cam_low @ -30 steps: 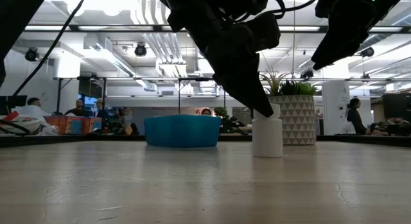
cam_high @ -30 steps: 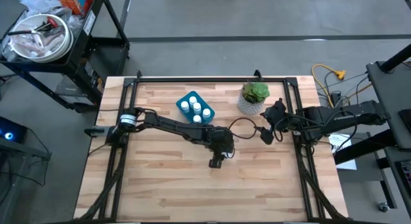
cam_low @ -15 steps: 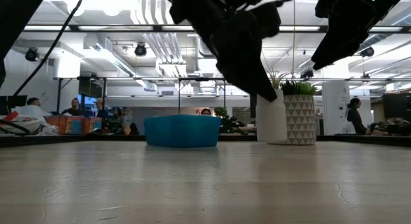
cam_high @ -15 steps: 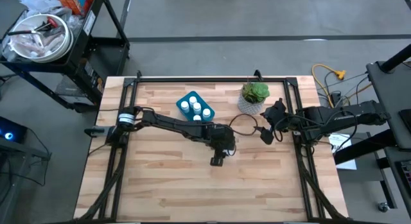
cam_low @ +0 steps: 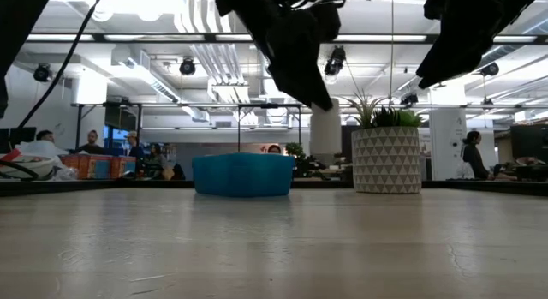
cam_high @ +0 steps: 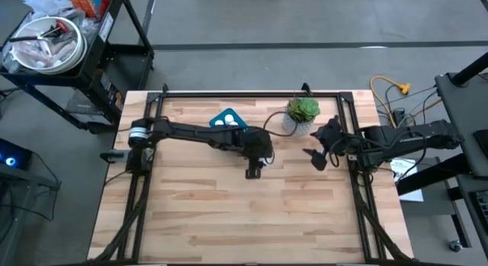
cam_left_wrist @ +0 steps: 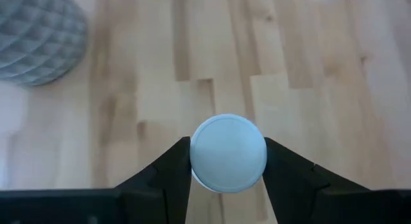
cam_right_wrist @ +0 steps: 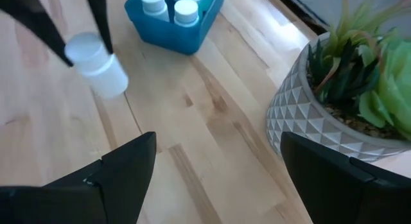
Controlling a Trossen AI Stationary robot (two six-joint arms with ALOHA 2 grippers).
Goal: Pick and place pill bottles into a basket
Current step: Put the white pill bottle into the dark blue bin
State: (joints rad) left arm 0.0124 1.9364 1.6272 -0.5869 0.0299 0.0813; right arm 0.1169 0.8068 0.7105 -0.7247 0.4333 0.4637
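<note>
A white pill bottle (cam_low: 325, 133) hangs above the table's middle, with my left gripper (cam_high: 252, 172) shut on it; the left wrist view shows its round cap (cam_left_wrist: 228, 153) from above. The blue basket (cam_right_wrist: 172, 26) stands at the far left of the middle, partly under my left arm in the high view, and holds white pill bottles (cam_right_wrist: 186, 12) standing upright. My right gripper (cam_high: 316, 157) waits open by the table's right edge, close to the plant pot, with nothing between its fingers. My left gripper pinches the bottle at its cap end (cam_right_wrist: 82, 49), one finger (cam_left_wrist: 173, 169) on each side of the round cap. The fingers slant down onto it from above. The bottle hangs below them, roughly upright and clear of the table.
A white patterned pot with a green plant (cam_high: 303, 113) stands at the far right of the middle, right of the basket. A black frame (cam_high: 244, 93) runs round the wooden tabletop. The near half of the table (cam_high: 252, 220) is bare wood.
My left gripper has risen and gone toward the table's far edge, nearer the basket, still shut on the bottle. The bottle stood on the table a second ago and now hangs lifted clear of it.
</note>
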